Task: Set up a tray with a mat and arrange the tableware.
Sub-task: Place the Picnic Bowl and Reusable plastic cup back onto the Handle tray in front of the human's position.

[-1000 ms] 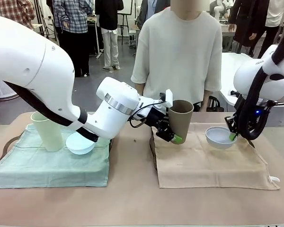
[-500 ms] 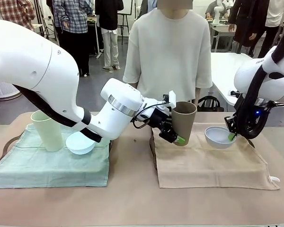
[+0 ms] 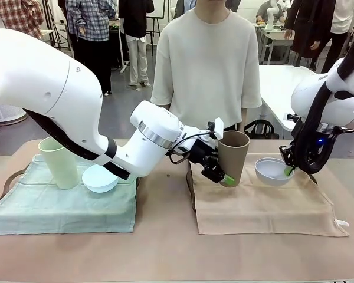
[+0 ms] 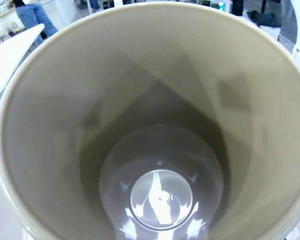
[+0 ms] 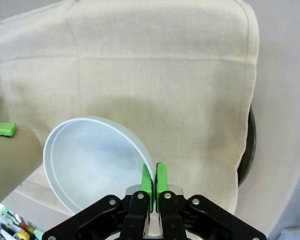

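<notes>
My left gripper (image 3: 223, 173) is shut on the brown cup (image 3: 233, 154), holding it slightly tilted at the back left of the beige mat (image 3: 259, 206). The left wrist view looks straight down into the brown cup (image 4: 155, 150), which is empty. My right gripper (image 3: 289, 170) is shut on the near rim of the white bowl (image 3: 270, 171) at the back right of that mat. In the right wrist view its green pads (image 5: 148, 181) pinch the rim of the white bowl (image 5: 90, 165). The pale green cup (image 3: 59, 162) and light blue bowl (image 3: 99, 177) stand on the green mat (image 3: 65, 203).
A dark tray rim (image 5: 251, 145) shows under the beige mat's edge. A person in a pale shirt (image 3: 206, 65) stands at the table's far side, hands out of view. The bare tabletop (image 3: 165, 247) runs along the front.
My left arm has carried the brown cup a little to the right, toward the white bowl. The right gripper and bowl have barely moved. The person has shifted slightly left.
</notes>
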